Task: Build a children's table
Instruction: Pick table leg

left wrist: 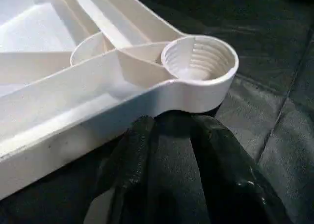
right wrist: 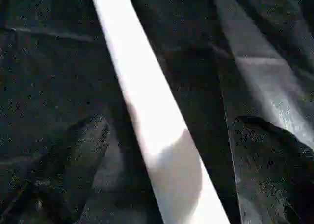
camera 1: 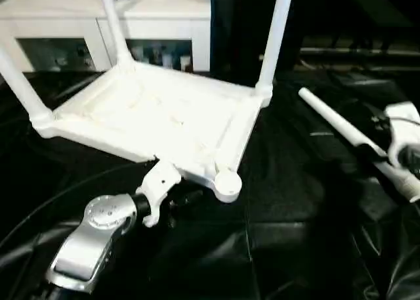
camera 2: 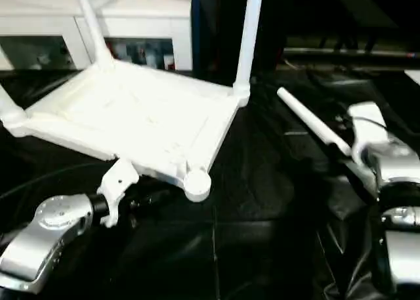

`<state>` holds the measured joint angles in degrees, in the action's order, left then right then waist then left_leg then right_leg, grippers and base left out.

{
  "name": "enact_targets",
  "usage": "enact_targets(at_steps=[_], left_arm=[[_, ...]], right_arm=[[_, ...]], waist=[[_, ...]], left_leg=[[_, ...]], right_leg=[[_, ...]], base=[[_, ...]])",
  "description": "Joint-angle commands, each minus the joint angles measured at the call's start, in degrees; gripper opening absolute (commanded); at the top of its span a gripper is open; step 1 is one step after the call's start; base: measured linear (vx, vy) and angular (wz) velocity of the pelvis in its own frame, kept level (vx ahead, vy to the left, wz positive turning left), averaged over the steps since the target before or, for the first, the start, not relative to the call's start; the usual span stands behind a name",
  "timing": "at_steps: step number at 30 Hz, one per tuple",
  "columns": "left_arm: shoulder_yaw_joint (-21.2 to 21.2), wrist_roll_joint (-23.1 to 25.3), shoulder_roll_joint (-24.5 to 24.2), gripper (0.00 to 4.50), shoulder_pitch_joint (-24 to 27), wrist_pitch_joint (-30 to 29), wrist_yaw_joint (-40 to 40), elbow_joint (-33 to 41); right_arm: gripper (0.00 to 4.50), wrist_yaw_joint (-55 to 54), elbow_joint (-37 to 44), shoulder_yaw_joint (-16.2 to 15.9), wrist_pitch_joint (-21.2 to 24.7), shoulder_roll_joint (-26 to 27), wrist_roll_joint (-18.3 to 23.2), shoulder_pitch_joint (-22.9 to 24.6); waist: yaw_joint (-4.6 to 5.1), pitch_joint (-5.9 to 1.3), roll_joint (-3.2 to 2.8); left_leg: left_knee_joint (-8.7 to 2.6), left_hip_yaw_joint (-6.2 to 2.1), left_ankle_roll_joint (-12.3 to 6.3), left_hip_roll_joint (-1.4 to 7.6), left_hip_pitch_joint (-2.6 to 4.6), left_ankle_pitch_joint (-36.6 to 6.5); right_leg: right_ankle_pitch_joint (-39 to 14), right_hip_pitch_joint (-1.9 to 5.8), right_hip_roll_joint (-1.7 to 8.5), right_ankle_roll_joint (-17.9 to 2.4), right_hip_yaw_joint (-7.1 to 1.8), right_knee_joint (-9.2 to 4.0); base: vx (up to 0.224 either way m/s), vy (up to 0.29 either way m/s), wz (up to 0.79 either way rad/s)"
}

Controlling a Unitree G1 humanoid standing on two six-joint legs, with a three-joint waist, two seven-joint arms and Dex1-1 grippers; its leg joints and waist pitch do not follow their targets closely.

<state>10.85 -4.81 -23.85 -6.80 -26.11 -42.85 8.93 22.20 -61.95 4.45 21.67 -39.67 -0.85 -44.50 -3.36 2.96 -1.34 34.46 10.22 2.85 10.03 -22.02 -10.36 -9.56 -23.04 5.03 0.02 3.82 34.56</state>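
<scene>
The white tabletop (camera 1: 151,116) lies underside up on black cloth. Three white legs stand in its corner sockets (camera 1: 115,24) (camera 1: 275,31) (camera 1: 16,77). The near corner socket (left wrist: 198,62) is empty and shows its inner thread. My left gripper (left wrist: 171,123) sits low just in front of that corner, fingers (left wrist: 132,150) a little apart, tips at the rim's outer wall, nothing between them. A loose leg (camera 1: 335,126) lies on the cloth at the right. My right gripper (right wrist: 169,128) is open wide and straddles this leg (right wrist: 157,136) without touching it.
A white cabinet with glass doors (camera 1: 65,24) stands behind the tabletop at the back left. Crumpled black cloth (camera 1: 295,234) covers the whole work surface. A dark cable (camera 1: 39,201) curves across the cloth by my left forearm.
</scene>
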Motion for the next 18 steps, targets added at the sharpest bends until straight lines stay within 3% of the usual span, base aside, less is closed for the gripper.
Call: enact_targets(at_steps=[1, 6, 11, 18], left_arm=[[-1.1, -0.3, -1.1, 1.50, 1.0, -1.0, 0.0, 1.9], [-1.3, -0.5, -2.5, 1.50, 2.0, -1.5, -0.5, 2.8], [-1.5, -1.1, -3.5, 1.50, 2.5, -1.9, -0.6, 3.6], [-1.8, -1.3, -4.0, 1.50, 2.3, -2.1, -0.3, 4.3]], right_arm=[[4.44, 0.4, -3.8, 0.0, -1.6, -0.7, -0.8, -1.1], [4.44, 1.4, -8.2, 0.7, -2.6, -0.7, -0.7, -1.4], [4.44, 7.0, -10.6, -0.9, -3.8, -0.8, -1.6, -2.3], [4.44, 23.0, -4.5, -5.4, -3.1, -1.2, -1.9, -3.1]], waist=[[-0.26, -3.62, 0.48], [-0.47, -3.62, 0.21], [-0.57, -3.43, 0.18], [-0.60, -3.17, 0.66]], left_leg=[[-3.59, -0.74, -1.87, 2.20, 0.70, -15.4], [-3.51, -0.66, -2.41, 2.26, 0.71, -15.8], [-3.55, -0.72, -1.95, 2.36, 0.72, -18.6], [-3.48, -0.77, -2.30, 2.44, 0.71, -20.5]], right_leg=[[-16.8, 2.62, 2.75, -13.6, -1.71, -4.26], [-17.0, 2.49, 2.68, -14.3, -1.57, -4.19], [-20.9, 2.26, 2.77, -13.5, -1.48, -4.40], [-25.8, 1.88, 2.76, -11.7, -1.45, -4.71]], base=[[0.000, 0.000, 0.00], [0.000, 0.000, 0.00], [0.000, 0.000, 0.00], [0.000, 0.000, 0.00]])
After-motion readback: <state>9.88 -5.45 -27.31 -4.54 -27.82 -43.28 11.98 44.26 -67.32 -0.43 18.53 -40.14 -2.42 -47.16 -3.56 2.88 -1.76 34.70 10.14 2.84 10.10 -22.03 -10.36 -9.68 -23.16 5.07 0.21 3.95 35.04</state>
